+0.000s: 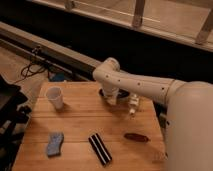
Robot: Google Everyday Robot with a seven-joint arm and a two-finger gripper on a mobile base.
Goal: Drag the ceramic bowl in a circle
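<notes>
The ceramic bowl (123, 94) is a dark, shallow dish at the far edge of the wooden table (75, 127), mostly hidden behind my white arm (135, 84). My gripper (111, 98) points down into or right at the near rim of the bowl. The arm reaches in from the right, bent at the elbow above the bowl.
A white paper cup (55, 97) stands at the far left of the table. A blue sponge (54, 144) lies near left, a black striped bar (100, 149) near centre, a dark reddish packet (136, 136) near right. A small white bottle (133, 104) stands beside the bowl.
</notes>
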